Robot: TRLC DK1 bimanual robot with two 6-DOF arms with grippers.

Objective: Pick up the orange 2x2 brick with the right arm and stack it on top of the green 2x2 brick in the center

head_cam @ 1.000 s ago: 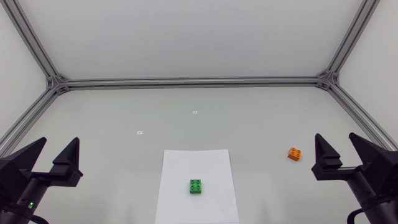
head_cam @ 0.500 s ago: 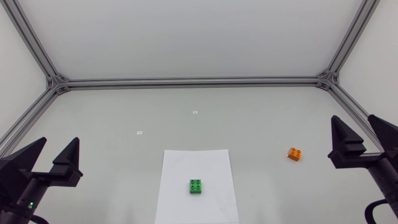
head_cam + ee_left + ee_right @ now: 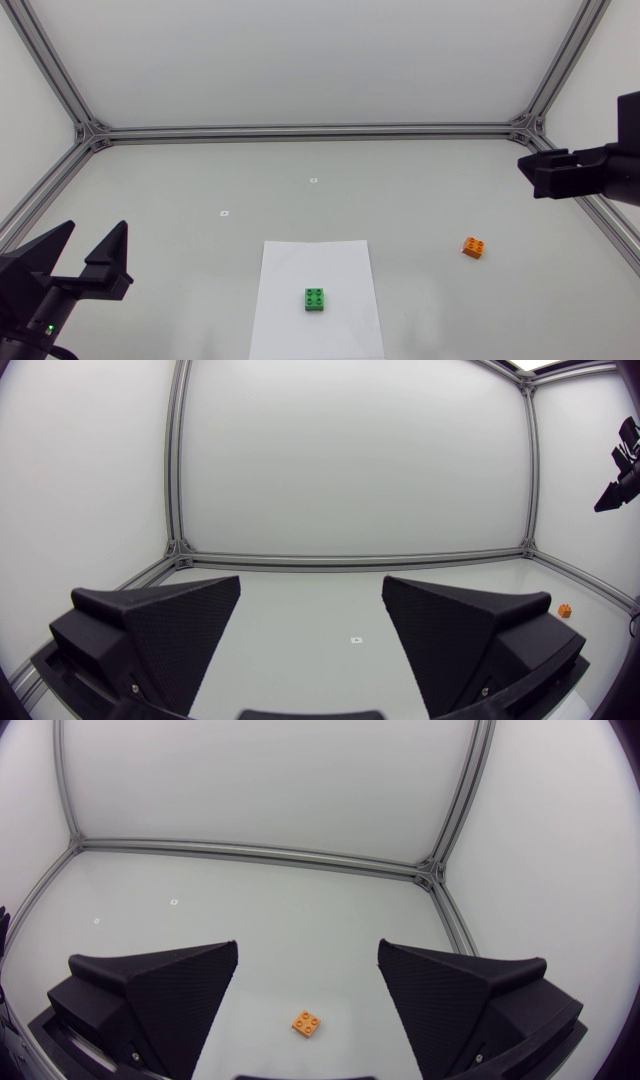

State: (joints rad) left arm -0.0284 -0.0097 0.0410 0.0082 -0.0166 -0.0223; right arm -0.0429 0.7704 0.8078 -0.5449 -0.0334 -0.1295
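**A:** How was the right end effector (image 3: 307, 950) found?

**B:** Its two wedge fingers were seen spread wide apart, with nothing held between them. In its own wrist view, the orange 2x2 brick (image 3: 307, 1022) was seen below the gap between the fingers. The brick lay flat on the pale surface (image 3: 250, 920), studs up and touched by neither finger.

**A:** And how was it shown from overhead?

**B:** The right end effector was placed at the right edge, near the far right corner of the frame and well apart from the orange 2x2 brick. That brick was seen on the bare surface, to the right of a white paper sheet (image 3: 300, 262).

**A:** Where was the green 2x2 brick (image 3: 315, 299) located?

**B:** It was set on the white paper sheet, in the nearer half, around the middle of the surface. Its studs were left uncovered, and it was well apart from the orange 2x2 brick.

**A:** What was noted of the left end effector (image 3: 311, 582)?

**B:** Its fingers were likewise spread, with nothing gripped. From overhead it was seen at the near left corner. Farther back, two small white markers (image 3: 313, 180) were noted on the surface. Aluminium rails (image 3: 300, 130) were seen along its edges.
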